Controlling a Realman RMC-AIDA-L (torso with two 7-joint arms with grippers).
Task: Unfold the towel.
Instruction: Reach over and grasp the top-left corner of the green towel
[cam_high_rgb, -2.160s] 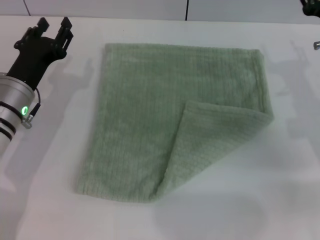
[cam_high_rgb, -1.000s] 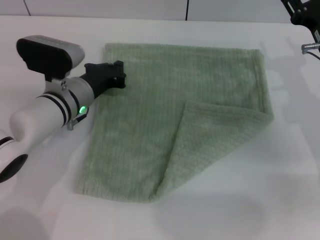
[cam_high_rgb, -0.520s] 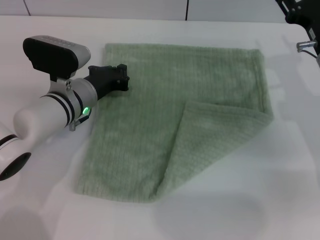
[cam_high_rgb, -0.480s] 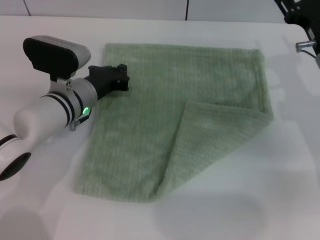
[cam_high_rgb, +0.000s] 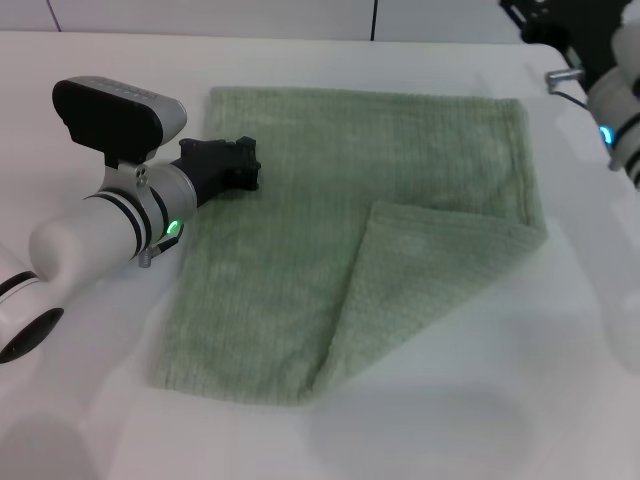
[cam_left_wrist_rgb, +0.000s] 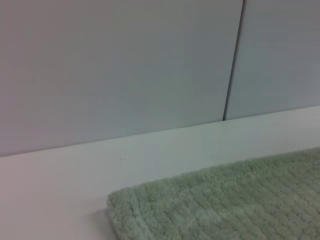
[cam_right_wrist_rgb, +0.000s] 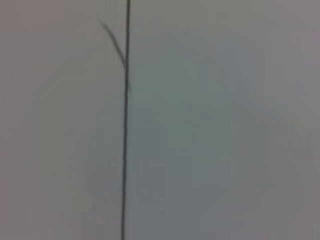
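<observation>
The pale green towel (cam_high_rgb: 300, 230) lies flat on the white table (cam_high_rgb: 90, 420). Its near right corner is folded over onto the middle as a triangular flap (cam_high_rgb: 430, 285). My left gripper (cam_high_rgb: 243, 166) is low over the towel's left edge, near the far left corner. A corner of the towel also shows close up in the left wrist view (cam_left_wrist_rgb: 225, 210). My right gripper (cam_high_rgb: 535, 18) is high at the far right, just beyond the towel's far right corner and apart from it. The right wrist view shows only a grey wall.
A grey panelled wall (cam_high_rgb: 300, 15) runs along the table's far edge. My left forearm (cam_high_rgb: 90, 230) lies over the table to the left of the towel. Bare table surrounds the towel on all sides.
My right arm has come further into view at the far right, moving left and down. My left gripper has moved across and down onto the towel's left edge. The towel lies as before.
</observation>
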